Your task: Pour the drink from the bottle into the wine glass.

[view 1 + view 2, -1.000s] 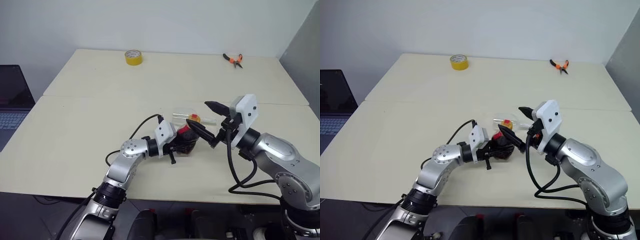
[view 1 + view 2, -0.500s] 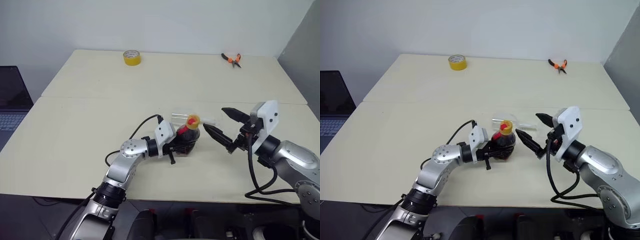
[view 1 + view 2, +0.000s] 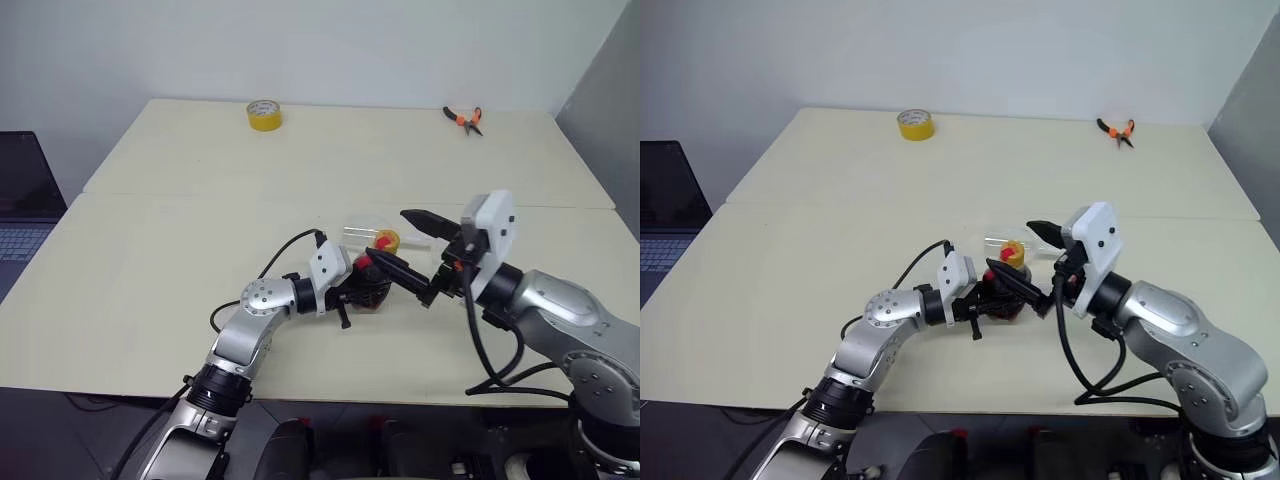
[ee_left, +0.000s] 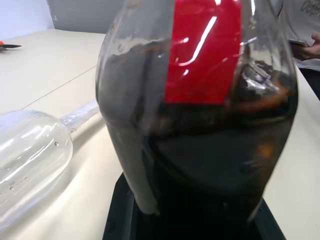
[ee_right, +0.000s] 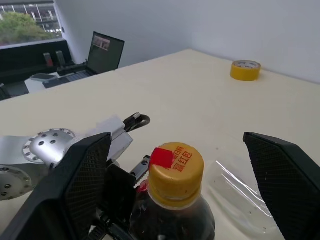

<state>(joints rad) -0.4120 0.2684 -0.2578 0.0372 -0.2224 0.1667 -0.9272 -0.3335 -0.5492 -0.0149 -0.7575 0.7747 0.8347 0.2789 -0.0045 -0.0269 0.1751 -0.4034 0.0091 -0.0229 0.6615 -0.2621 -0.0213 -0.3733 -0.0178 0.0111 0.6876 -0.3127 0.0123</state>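
The left tool (image 3: 352,290) pinches the bottle (image 3: 375,283) upright near the middle of the tabletop (image 3: 180,260), somewhat toward its near edge; dark drink (image 4: 210,165) fills the body below the red label, yellow cap (image 5: 176,167) on. The right tool (image 3: 400,243) is spread wide, one finger either side of the cap, not touching. The glass (image 4: 30,150) lies on its side just behind the bottle.

Lab or office: bare worktable (image 3: 200,240), laptop (image 3: 25,200) (pliers (image 3: 465,118) too)

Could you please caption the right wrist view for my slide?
Open right gripper flanks the capped bottle, wine glass lying behind.
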